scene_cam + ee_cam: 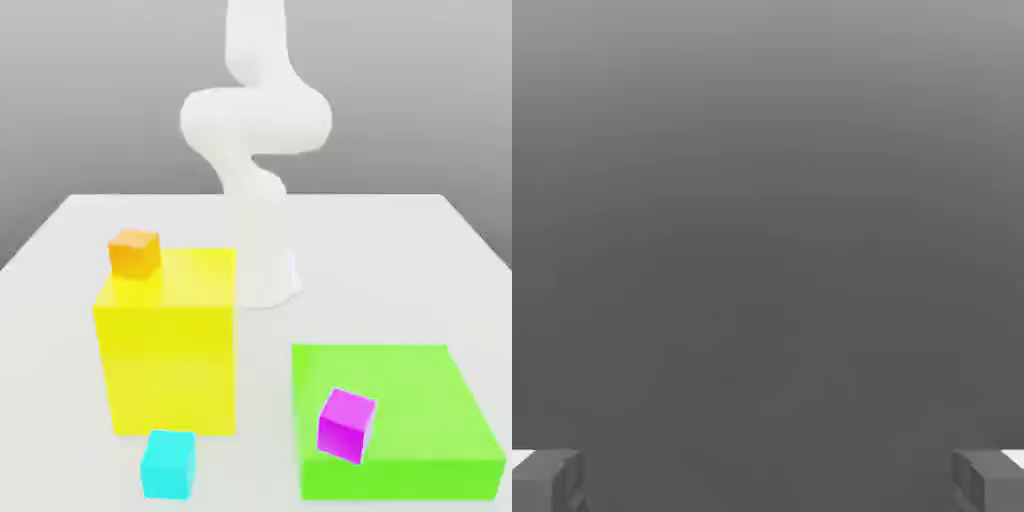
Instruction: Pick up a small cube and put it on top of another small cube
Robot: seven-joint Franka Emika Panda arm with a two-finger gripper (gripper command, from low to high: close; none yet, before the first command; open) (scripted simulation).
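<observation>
Waiting above a white table [400, 240] with five blocks and nothing yet grasped.
Going from the exterior view's left: perched on the far corner of a tall yellow block [168, 345], an orange cube [134, 252], raised well off the table, so likely awkward to fetch first; down in front of that block, touching or just beside its base, a cyan cube [167, 463], flat on the table and free on three sides, probably the easiest pick; rising behind, the white arm [256, 140]; further right, a low green slab [395, 415] carrying a magenta cube [346, 425], tilted on one edge near the front rim. Gripper [768, 480] spread wide, fingers [547, 480] far apart, holding nothing, aimed at blank grey.
</observation>
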